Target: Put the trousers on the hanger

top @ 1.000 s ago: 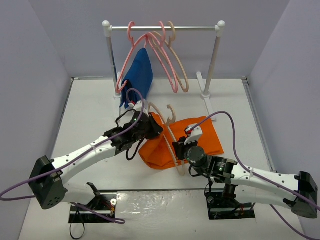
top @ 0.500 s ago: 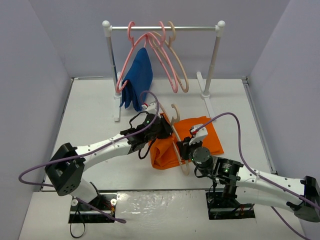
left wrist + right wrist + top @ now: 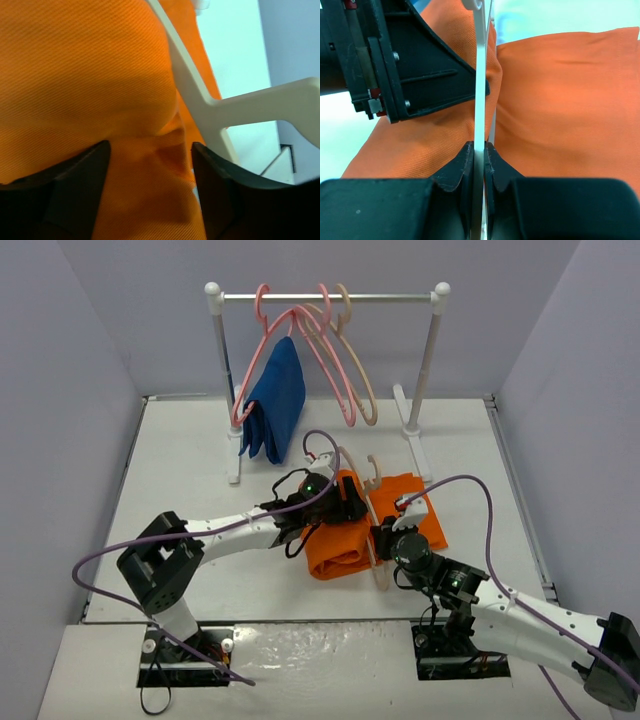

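The orange trousers (image 3: 335,540) lie folded on the table, draped across the cream hanger (image 3: 379,573), with cloth on both sides of it (image 3: 560,85). The hanger's hook (image 3: 372,468) points away from the arms. My right gripper (image 3: 386,537) is shut on the hanger's thin bar (image 3: 479,95), holding it on edge. My left gripper (image 3: 350,508) hovers over the fold just left of the hanger. In the left wrist view its jaws (image 3: 150,160) stand apart over the trousers (image 3: 85,75), beside the hanger (image 3: 200,100).
A clothes rack (image 3: 325,297) stands at the back with pink hangers (image 3: 335,375) and a dark blue garment (image 3: 275,400). Its right foot (image 3: 412,435) reaches toward the trousers. Grey walls close in both sides.
My left gripper has carried the trousers' edge rightward to the hanger and opened, letting the cloth go. The hanger and right gripper shifted slightly right.
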